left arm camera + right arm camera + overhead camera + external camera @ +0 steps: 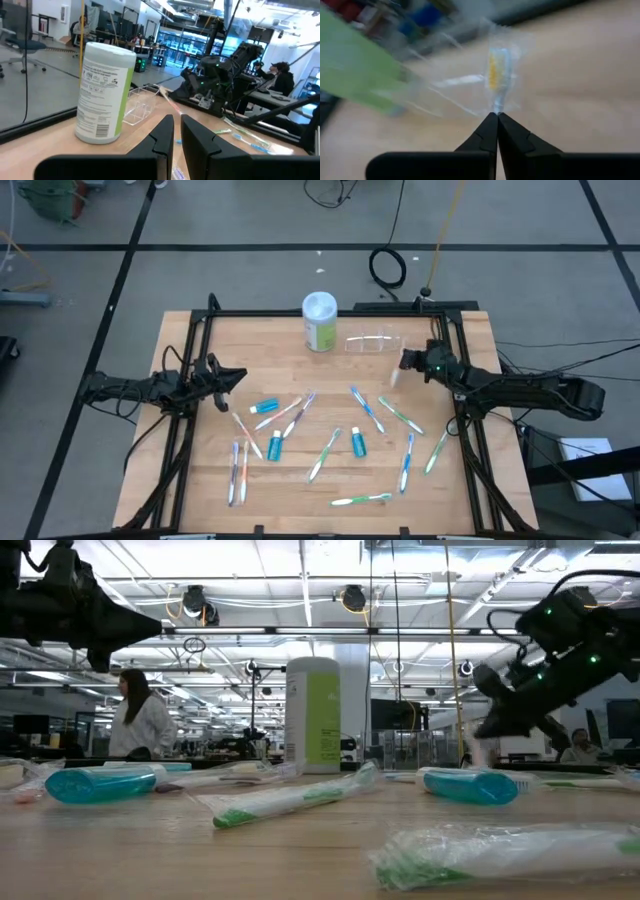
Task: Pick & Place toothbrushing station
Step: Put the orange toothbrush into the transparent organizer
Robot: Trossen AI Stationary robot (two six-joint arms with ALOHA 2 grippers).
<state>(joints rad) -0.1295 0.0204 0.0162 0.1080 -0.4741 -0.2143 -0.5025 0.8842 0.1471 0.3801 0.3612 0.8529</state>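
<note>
Right gripper (497, 116) pinched closed on a plastic-wrapped toothbrush (498, 75), yellow-and-blue head sticking out past the fingertips. It's held above the table's back right area, just beside the toothbrushing station (373, 342). Station sits on the table (180, 480) near the back edge, right of the green-and-white wipes canister (319, 322). Left gripper (232, 378) parked at the left edge, fingers almost together, nothing in them. More wrapped toothbrushes and small blue bottles (265, 407) scattered across the front half.

Both arms are matte black and jointed, with dark cables trailing along them. A small green light glows on the right arm (520, 388), and each gripper carries two tapered black fingers (162, 140).
</note>
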